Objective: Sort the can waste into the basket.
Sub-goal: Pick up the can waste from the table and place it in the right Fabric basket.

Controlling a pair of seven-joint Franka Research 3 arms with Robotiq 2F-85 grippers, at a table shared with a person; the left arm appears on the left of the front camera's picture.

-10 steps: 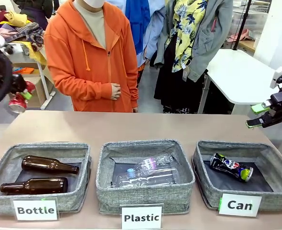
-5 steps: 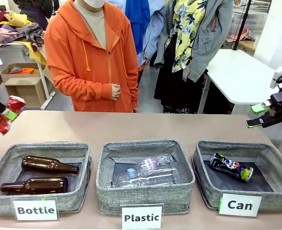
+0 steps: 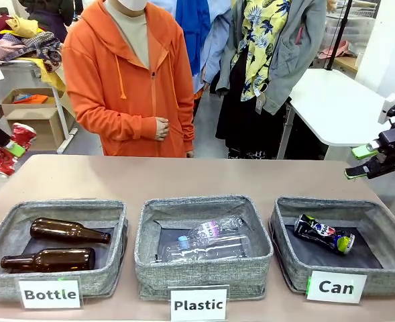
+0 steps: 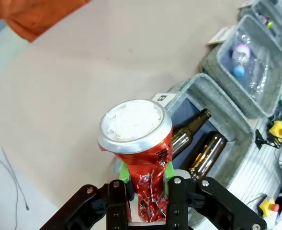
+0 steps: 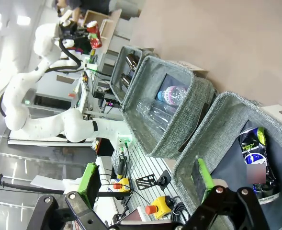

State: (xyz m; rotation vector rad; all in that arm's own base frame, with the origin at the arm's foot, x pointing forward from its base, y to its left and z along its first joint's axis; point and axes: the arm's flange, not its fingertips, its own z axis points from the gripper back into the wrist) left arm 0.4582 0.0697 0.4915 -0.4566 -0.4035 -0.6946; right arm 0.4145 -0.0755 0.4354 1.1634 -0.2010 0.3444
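1. The left gripper is clamped on the red can, its green pads pressing the crumpled body while the silver top points away from the wrist.
2. In the front view this red can hangs at the far left edge, above the table and well apart from the bins.
3. The right gripper hovers at the right edge with its fingers spread wide and nothing between them.
4. The black can lies on its side inside the basket labelled "Can".
5. Brown bottles lie in the "Bottle" bin.
6. A clear plastic bottle lies in the "Plastic" bin.
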